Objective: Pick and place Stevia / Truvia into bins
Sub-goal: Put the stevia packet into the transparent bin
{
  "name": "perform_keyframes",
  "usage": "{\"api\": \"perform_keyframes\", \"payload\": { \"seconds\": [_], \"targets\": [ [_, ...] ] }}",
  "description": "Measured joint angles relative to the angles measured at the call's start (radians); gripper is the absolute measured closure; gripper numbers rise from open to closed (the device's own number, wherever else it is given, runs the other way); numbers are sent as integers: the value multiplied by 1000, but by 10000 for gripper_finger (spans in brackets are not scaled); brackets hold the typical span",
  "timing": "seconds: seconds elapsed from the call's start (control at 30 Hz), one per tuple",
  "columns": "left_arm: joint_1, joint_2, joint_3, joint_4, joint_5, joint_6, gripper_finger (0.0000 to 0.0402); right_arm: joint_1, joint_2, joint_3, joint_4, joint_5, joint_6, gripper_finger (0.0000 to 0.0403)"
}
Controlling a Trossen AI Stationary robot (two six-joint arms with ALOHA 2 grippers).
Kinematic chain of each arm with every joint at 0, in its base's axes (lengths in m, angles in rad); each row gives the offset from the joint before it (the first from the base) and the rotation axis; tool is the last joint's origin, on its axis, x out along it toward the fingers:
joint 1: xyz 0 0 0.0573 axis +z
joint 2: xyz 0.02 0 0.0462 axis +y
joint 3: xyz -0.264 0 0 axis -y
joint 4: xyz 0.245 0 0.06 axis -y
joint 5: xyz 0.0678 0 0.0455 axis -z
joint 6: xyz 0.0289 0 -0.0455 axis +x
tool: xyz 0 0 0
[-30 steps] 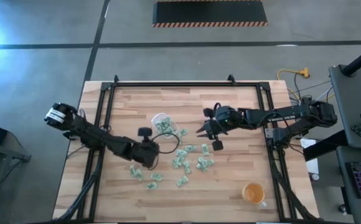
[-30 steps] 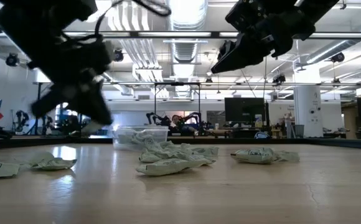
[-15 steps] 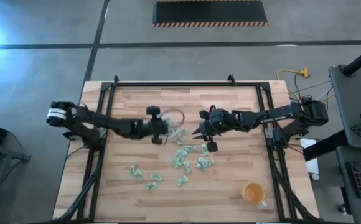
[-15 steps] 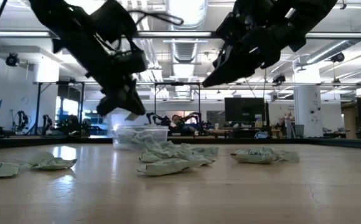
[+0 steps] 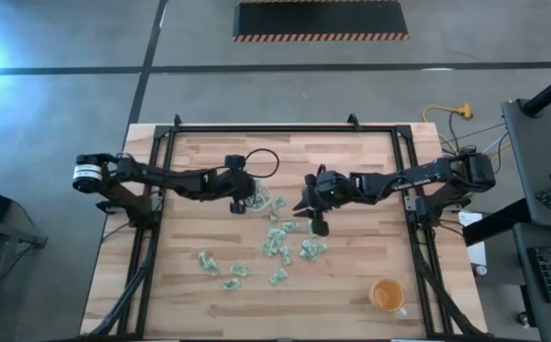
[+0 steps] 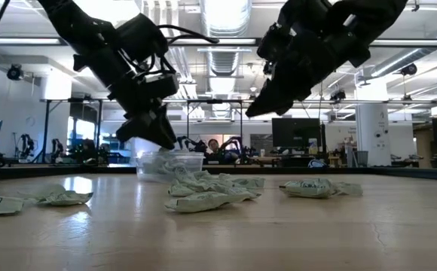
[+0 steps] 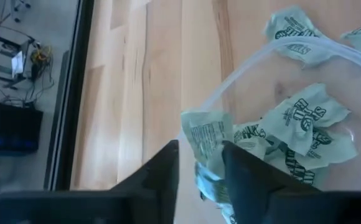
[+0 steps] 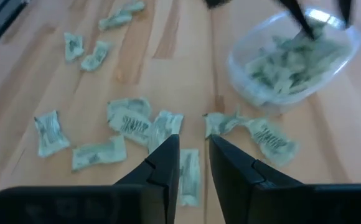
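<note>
A crumpled pale green paper packet sits between the left gripper's parted jaws above the clear plastic tub; let it fall clear inside. The right gripper, jaws slightly apart, hovers over loose packets on the wooden table

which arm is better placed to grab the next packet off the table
The right. Its gripper hangs empty, fingers parted, over the loose pale green paper packets. The left gripper is at the small clear plastic tub, a packet between its fingers.
</note>
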Motion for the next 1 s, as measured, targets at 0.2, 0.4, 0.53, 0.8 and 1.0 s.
{"api": "perform_keyframes", "payload": {
  "seconds": [0.2, 0.4, 0.53, 0.8, 1.0],
  "targets": [
    [0, -2, 0, -77, -1, -30, 252, 8, 99, 0, 50, 7, -75, 319],
    [-13, -39, 0, -160, -4, -74, 246, 6, 225, 61, 103, 174, -220, 325],
    [-36, -83, 3, -179, -3, -107, 246, 0, 288, 117, 72, 273, -257, 320],
    [-102, -193, 0, -193, 10, -120, 246, -17, 348, 206, -55, 302, -241, 285],
    [-157, -273, -1, -211, 11, -134, 246, -19, 356, 211, -58, 343, -241, 252]
  ]
}}
